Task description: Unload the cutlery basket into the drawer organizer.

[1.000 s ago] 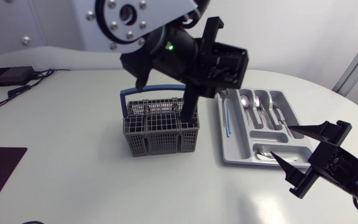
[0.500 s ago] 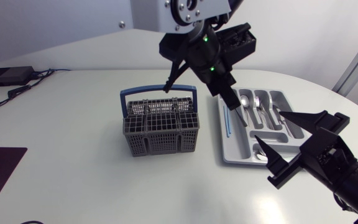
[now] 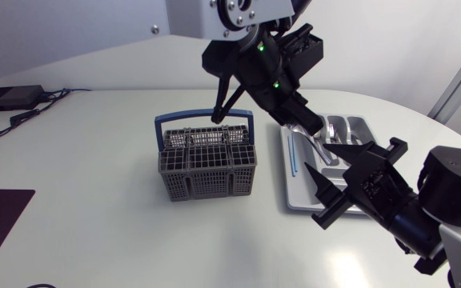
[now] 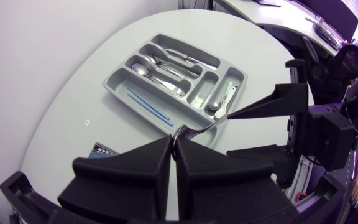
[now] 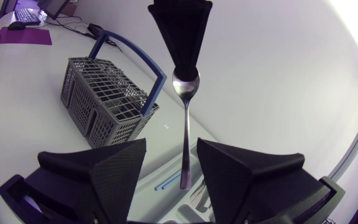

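Clearly the spoon (image 5: 185,124) is already out of the cutlery basket (image 3: 206,168). The left hand (image 4: 174,144) is closed on it at the bowl end, right of centre in the head view, above the drawer organizer (image 3: 285,160). The basket stands on the surface near the frame's middle, well apart from the spoon.

The right hand (image 5: 171,143) is partly open and holds nothing. It comes in from the lower right of the head view and faces the spoon end-on. In the right wrist view the spoon's long axis runs straight from the left hand's tips toward the right hand. The bowl is up at the left hand, and the handle points into the gap between the open fingers, touching neither of them.

So the handle end is the free end and the right hand is nearest it. Whether passed across or lowered, the spoon slants across the organizer's slots and would probably need turning to lie along one
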`<state>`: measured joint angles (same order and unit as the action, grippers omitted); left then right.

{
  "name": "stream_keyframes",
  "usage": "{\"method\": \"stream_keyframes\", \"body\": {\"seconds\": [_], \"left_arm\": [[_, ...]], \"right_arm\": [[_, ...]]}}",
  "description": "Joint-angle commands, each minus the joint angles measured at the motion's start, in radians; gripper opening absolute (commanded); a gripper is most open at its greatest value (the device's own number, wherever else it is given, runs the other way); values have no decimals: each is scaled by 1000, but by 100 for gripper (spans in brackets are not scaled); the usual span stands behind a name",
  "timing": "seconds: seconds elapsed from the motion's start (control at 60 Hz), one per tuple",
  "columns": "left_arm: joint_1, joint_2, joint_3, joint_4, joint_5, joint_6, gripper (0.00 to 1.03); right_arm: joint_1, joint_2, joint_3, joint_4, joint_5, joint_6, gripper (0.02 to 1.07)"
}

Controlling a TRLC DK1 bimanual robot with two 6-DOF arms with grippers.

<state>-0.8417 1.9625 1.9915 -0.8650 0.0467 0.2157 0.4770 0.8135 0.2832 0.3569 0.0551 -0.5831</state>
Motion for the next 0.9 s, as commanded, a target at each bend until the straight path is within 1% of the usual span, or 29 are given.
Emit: {"method": "stream_keyframes", "body": {"seconds": [0.0, 0.183, 0.233, 0.317, 0.45, 0.533, 0.617, 0.7, 0.883], "left_arm": [[1, -22, -5, -12, 13, -38, 3], [-2, -22, -3, -26, 21, -61, 3], [-2, -22, -3, -29, 24, -65, 3], [-2, -24, -5, -32, 27, -72, 3], [0, -24, -5, -35, 36, -75, 3], [-2, -24, -5, -39, 36, -75, 3], [-2, -22, -7, -39, 38, -75, 3], [0, -22, -7, -39, 38, -75, 3], [1, -24, -11, -40, 38, -75, 3]], "right_arm": [[8, 35, 36, 31, 14, -20, 52], [8, 98, 71, 65, 25, -43, 52], [8, 122, 76, 88, 28, -52, 47], [11, 153, 85, 108, 34, -61, 42], [15, 181, 94, 129, 45, -72, 29], [15, 196, 99, 139, 48, -72, 29], [15, 197, 102, 140, 49, -75, 22], [18, 199, 103, 140, 52, -75, 20], [23, 207, 106, 140, 55, -75, 13]]}}
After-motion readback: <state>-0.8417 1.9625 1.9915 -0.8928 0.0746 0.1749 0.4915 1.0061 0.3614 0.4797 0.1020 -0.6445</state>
